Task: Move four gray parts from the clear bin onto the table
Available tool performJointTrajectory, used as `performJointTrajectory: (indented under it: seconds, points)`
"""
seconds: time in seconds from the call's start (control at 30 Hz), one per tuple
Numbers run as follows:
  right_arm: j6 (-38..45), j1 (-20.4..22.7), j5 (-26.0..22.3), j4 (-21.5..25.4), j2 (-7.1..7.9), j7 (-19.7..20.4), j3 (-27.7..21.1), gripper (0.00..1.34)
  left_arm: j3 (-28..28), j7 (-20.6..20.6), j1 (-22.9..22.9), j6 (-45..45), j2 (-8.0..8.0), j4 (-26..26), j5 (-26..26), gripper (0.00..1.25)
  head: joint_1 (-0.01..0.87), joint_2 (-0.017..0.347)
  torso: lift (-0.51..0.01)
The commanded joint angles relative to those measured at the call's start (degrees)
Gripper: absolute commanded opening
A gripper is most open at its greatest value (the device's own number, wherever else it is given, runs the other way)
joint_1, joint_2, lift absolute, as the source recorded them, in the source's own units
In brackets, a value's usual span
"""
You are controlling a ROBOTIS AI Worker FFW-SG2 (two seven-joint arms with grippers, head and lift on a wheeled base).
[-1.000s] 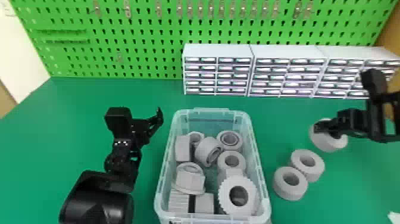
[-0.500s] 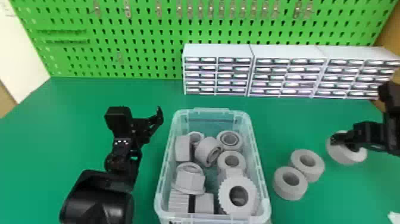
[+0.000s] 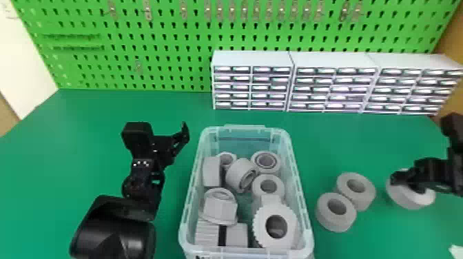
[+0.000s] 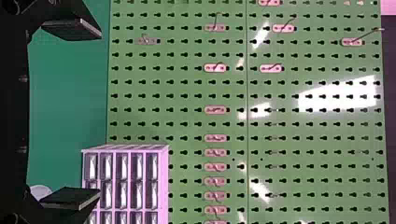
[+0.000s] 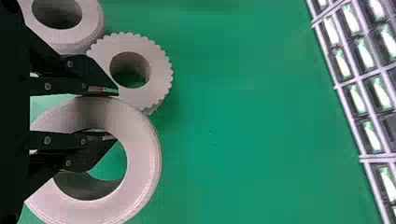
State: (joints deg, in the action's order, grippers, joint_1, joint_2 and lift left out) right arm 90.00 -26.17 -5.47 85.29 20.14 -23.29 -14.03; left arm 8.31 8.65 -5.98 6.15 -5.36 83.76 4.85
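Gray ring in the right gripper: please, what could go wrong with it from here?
The right gripper holds the gray ring by only one side of its wall, one jaw inside the hole, so the ring might tilt or slip at release. The toothed part shows close by the outer jaw; opening wide could perhaps nudge it.

Green bench. Clear bin of gray parts. At right, two gray rings, side by side; farther right, third ring in right hand. At left, left hand. Behind, drawer cabinets.
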Motion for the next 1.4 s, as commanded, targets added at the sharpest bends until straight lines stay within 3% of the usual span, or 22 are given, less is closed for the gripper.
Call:
performJointTrajectory:
  seconds: [0.0, 0.9, 1.37]
  points:
    - [0.1, 0.4, 0.5, -1.4, -0.45, 0.0, 0.2, 0.34, 0.1, 0.1, 0.0, 0.0, 0.00, -0.1, 0.1, 1.15, 0.693, 0.072, -0.052]
    - [0.1, 1.2, 4.1, -9.6, -1.60, 0.0, 1.6, 0.34, 0.5, 0.1, -0.1, 0.0, 0.00, -0.4, 0.3, 1.15, 0.693, 0.072, -0.052]
    - [0.1, -0.1, 4.9, -10.8, -2.03, 0.0, 3.4, 0.34, 0.1, 0.2, 0.1, 0.0, 0.00, -0.5, 0.4, 1.15, 0.693, 0.072, -0.052]
